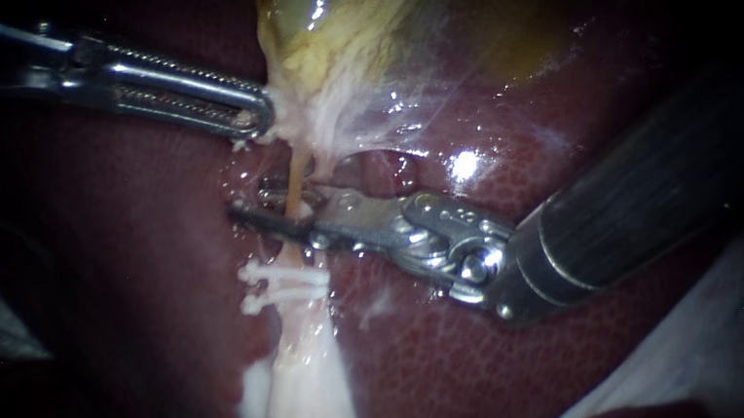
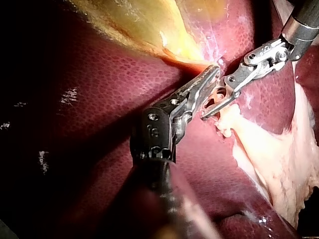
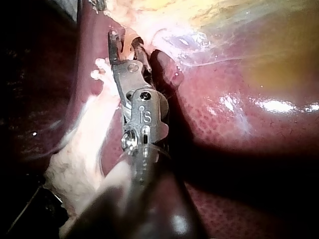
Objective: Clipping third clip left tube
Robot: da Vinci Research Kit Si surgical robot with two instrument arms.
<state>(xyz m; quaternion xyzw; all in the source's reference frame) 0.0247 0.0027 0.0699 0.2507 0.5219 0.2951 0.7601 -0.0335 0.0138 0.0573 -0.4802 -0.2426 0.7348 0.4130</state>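
My left instrument (image 1: 253, 114) pinches tissue (image 1: 307, 116) under the gallbladder (image 1: 343, 8); my right instrument (image 1: 272, 205) stands spread astride the tube (image 1: 297, 178), near the clips (image 1: 284, 283); closing askew, I'd risk half-catching or tearing it.

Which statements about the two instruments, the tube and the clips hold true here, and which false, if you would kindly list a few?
1. The thin yellowish tube passes through the open pincer of the right instrument. True.
2. The white clips sit on the tube between that pincer and the yellow gallbladder. False: they sit on the far side of the pincer, away from the gallbladder.
3. The left instrument has its pincer shut on whitish tissue below the gallbladder. True.
4. The left instrument's pincer grips the clips. False: it is well clear of them.
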